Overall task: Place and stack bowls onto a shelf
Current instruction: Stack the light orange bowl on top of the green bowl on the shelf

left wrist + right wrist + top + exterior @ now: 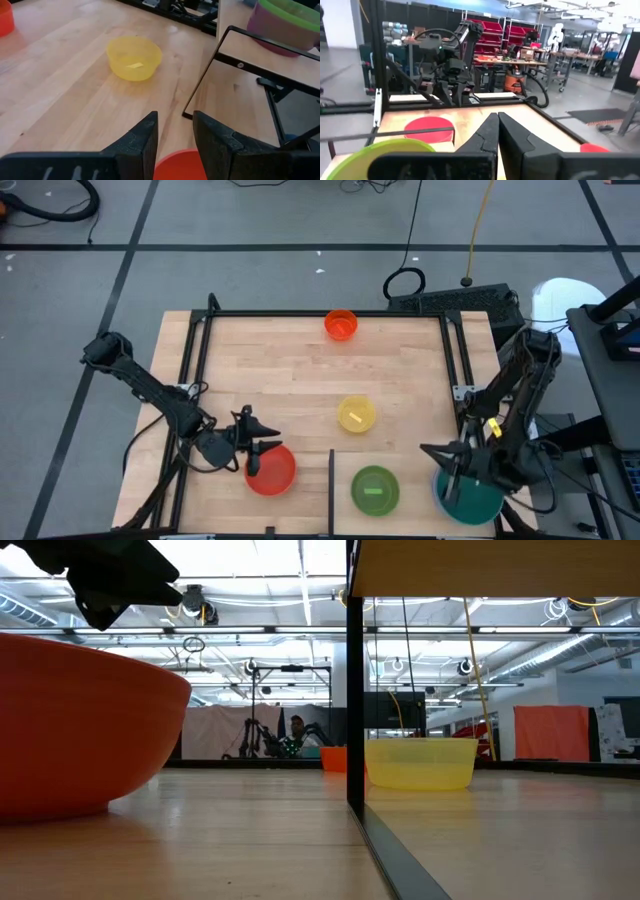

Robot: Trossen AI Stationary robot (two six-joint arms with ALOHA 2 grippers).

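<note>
Five bowls show from above: the orange bowl (341, 325) at the far edge of the table, the yellow bowl (357, 415) in the middle, the green bowl (375, 488) near the front, the red bowl (271, 469) under the left gripper (252, 448), and the teal bowl under the right one. The left gripper's fingers are above the red bowl's rim, partly open. The right gripper (447, 461) waits over the teal bowl (470, 498) at the front right corner, its jaws pressed together.

From table height, the red bowl (80, 730) looks big and smooth, beside the dark upright divider (354, 690) of the shelf (490, 568).

The left wrist view shows the two fingers (140, 142) apart, with the red rim (180, 165) below them. They are not pinching it.

The right wrist view shows its own fingers (487, 132) shut tight, holding nothing.

The bowls look light, thin and stiff. They may be slippery. The best place to hold one is the rim, one finger inside and one outside.
</note>
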